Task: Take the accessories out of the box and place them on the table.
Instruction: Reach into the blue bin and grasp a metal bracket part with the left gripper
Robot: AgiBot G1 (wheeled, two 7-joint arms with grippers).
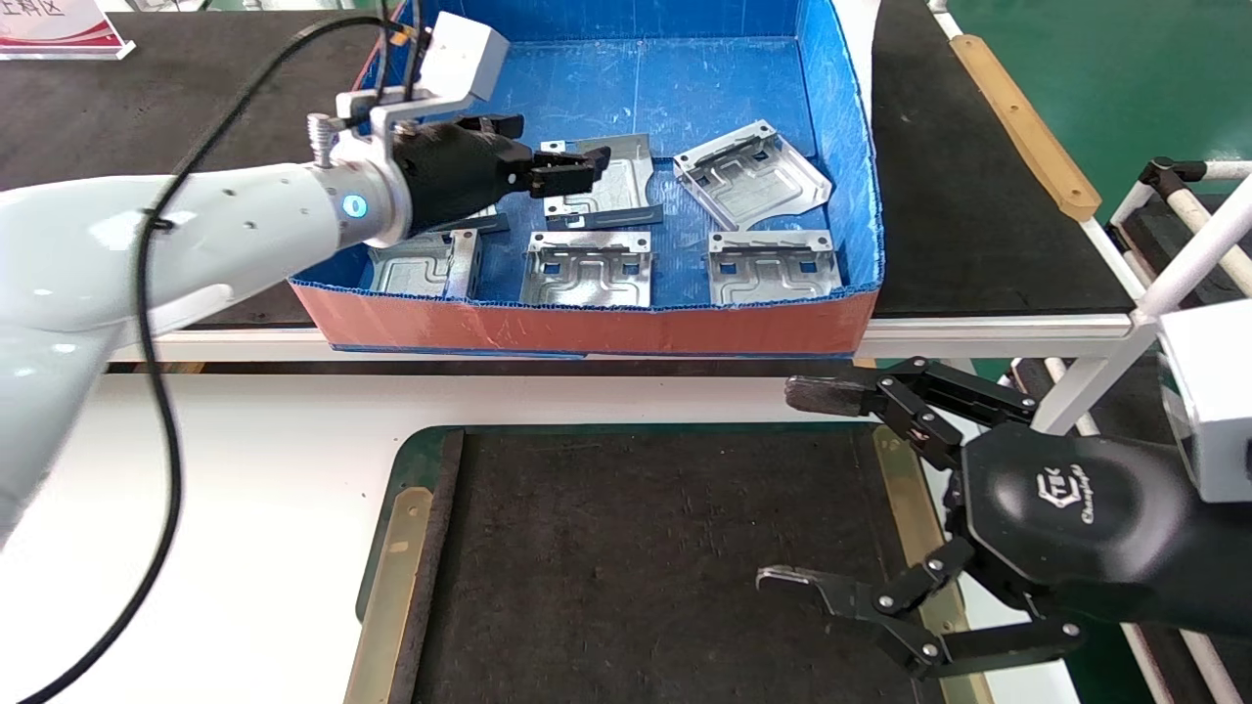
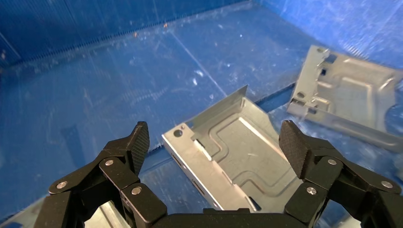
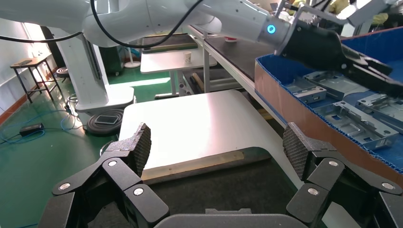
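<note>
The blue box (image 1: 587, 328) with an orange-red front stands on the bench behind the table. Several shiny metal accessories lie in it: a back-middle one (image 1: 616, 186), a tilted back-right one (image 1: 753, 176), and front ones (image 1: 587, 269) (image 1: 773, 266) (image 1: 425, 264). My left gripper (image 1: 562, 168) is open inside the box, just above the back-middle plate (image 2: 247, 152), its fingers either side of it and not touching. Another plate (image 2: 347, 99) lies beyond. My right gripper (image 1: 797, 486) is open and empty over the right side of the black mat (image 1: 646, 557) on the white table (image 1: 274, 469).
The dark-topped bench (image 1: 978, 196) carries the box and a tan strip (image 1: 1022, 122). A red-and-white sign (image 1: 59, 29) stands at the back left. A white tube frame (image 1: 1193, 244) is at the right. The right wrist view shows the table (image 3: 190, 123) and box wall (image 3: 304, 109).
</note>
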